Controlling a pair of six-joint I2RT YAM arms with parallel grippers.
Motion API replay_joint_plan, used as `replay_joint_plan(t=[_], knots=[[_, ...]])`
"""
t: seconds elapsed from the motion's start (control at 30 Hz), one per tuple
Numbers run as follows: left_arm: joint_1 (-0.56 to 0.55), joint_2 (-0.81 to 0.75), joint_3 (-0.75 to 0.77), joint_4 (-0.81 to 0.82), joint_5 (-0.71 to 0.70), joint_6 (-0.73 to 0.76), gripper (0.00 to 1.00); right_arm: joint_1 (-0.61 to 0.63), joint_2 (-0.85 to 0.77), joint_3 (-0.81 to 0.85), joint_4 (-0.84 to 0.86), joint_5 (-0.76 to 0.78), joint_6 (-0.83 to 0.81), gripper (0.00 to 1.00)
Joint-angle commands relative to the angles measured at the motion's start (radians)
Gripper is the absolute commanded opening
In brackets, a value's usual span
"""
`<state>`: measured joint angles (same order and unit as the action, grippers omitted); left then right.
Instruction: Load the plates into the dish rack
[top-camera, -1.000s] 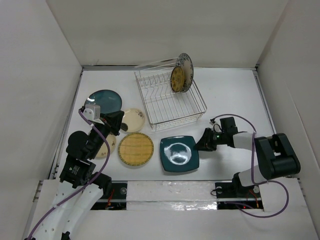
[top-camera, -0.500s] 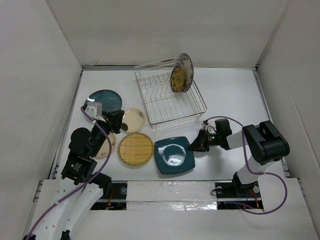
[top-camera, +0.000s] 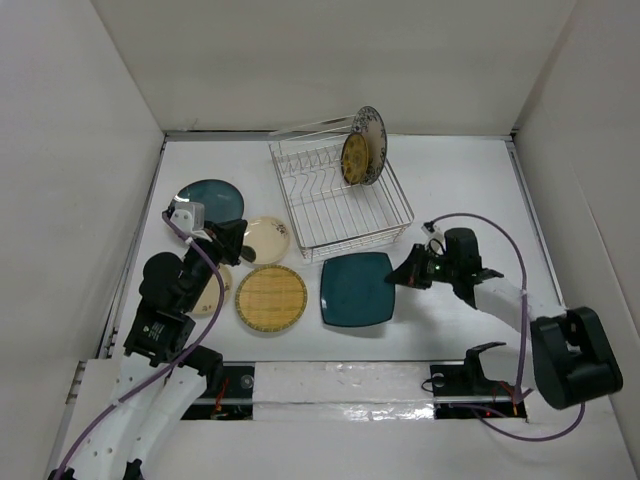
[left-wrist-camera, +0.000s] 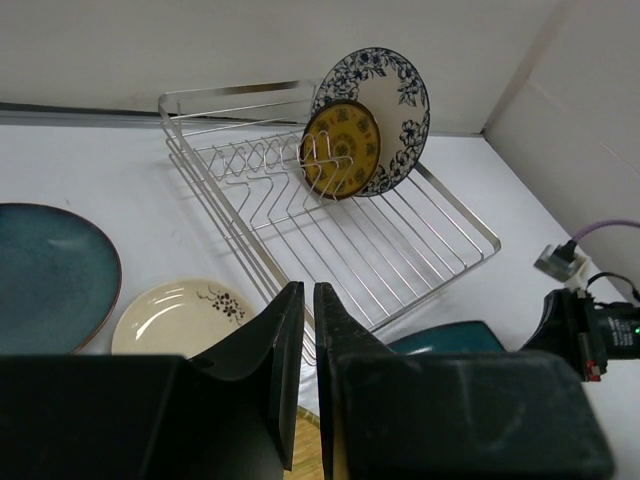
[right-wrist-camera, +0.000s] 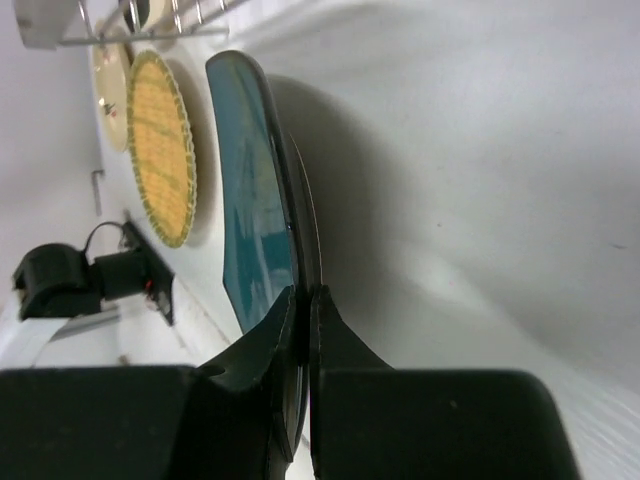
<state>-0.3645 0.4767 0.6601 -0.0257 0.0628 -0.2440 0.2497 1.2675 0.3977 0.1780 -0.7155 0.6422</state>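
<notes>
Square dark teal plate (top-camera: 357, 288): being pinched by its right rim, lying nearest the arm bases, between the woven yellow-tan plate (top-camera: 271, 297) and the right arm.
Change: tipping up off the table (top-camera: 450, 180), after lying flat and glare-lit a second ago and sliding left toward the woven plate half a second ago; now sitting closer to the rack front. Whether still touching down at its left edge: not resolvable.
Meaning for task: probably marking a secured pick, with carrying, turning upright and slotting still pending.
Look: showing glossy teal glaze (right-wrist-camera: 250, 200), rounded corners and a thin raised rim; throwing a broad shadow beneath.
Right gripper (top-camera: 405, 273): clamping tight on that rim from both faces, appearing edge-on in the wrist view (right-wrist-camera: 303, 295).
Left gripper (top-camera: 228, 245): hovering with fingers pressed almost together (left-wrist-camera: 308, 300), holding nothing, barely shifting over the last second.
Cream plates: lying flat, the flower-marked cream plate (top-camera: 266, 240) just beyond the woven one, the second cream plate (top-camera: 212, 292) half hiding under the left arm.
Round dark teal plate (top-camera: 212, 200): lying flat at far left.
Dish rack (top-camera: 355, 240): standing at table centre-back, leaving most slots free.
Small yellow-brown plate (top-camera: 354, 158) and blue-and-white plate (top-camera: 372, 135): standing upright in the rack's far right corner, already loaded.
</notes>
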Motion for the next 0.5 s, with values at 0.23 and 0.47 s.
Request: replay_joint_plan(t=[0.23, 0.47], knots=[[0.004, 0.028, 0.004, 0.038, 0.015, 0.005, 0.07, 0.02, -0.335, 0.268, -0.397, -0.039, -0.1, 0.0], [0.004, 0.016, 0.003, 0.041, 0.012, 0.003, 0.07, 0.08, -0.387, 0.423, -0.465, -0.125, -0.099, 0.0]])
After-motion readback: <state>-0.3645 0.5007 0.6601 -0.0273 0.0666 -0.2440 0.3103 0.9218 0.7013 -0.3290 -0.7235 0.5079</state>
